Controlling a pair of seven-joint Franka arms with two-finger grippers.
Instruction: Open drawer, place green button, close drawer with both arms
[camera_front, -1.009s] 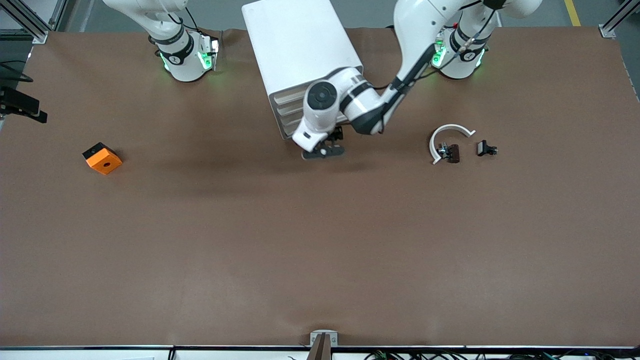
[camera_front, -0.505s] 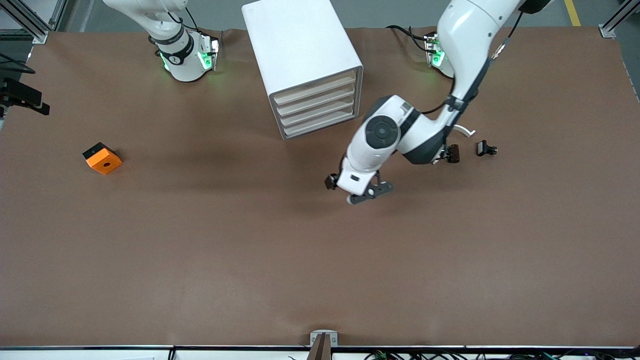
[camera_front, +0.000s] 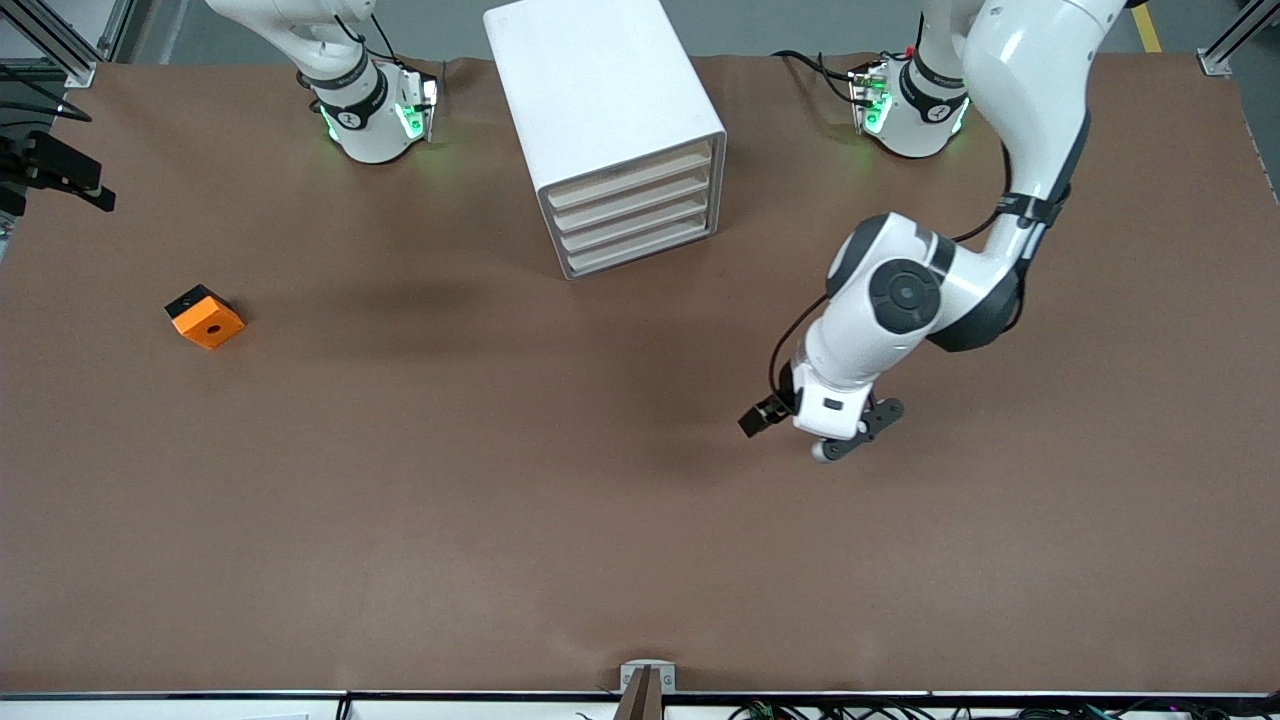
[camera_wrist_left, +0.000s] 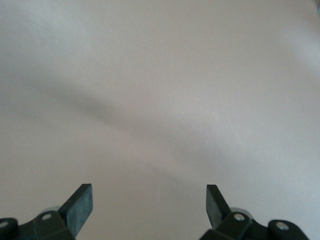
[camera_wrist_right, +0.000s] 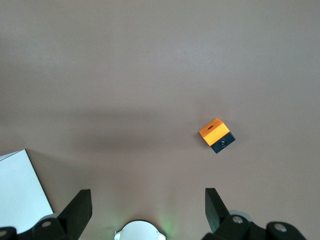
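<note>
The white cabinet (camera_front: 600, 95) stands between the two arm bases, and its bottommost drawer (camera_front: 640, 250) is shut like the three above it. The button is out of view. My left gripper (camera_front: 840, 435) hangs over bare table, away from the cabinet's front and toward the left arm's end. In the left wrist view it (camera_wrist_left: 149, 200) is open, with only brown table between its fingers (camera_wrist_left: 80, 205). My right gripper (camera_wrist_right: 148, 202) is open and empty, high above its own base (camera_wrist_right: 139, 231). It is at the left edge of the front view.
An orange block (camera_front: 205, 317) with a hole lies toward the right arm's end of the table, also seen from the right wrist (camera_wrist_right: 216, 134). The left arm's elbow (camera_front: 905, 295) covers the table beside the cabinet. A cabinet corner (camera_wrist_right: 17, 190) shows in the right wrist view.
The left arm has swung from the cabinet's drawer fronts out over bare table, toward its own end. It now covers the black clips and white curved piece. Both grippers stayed open.
</note>
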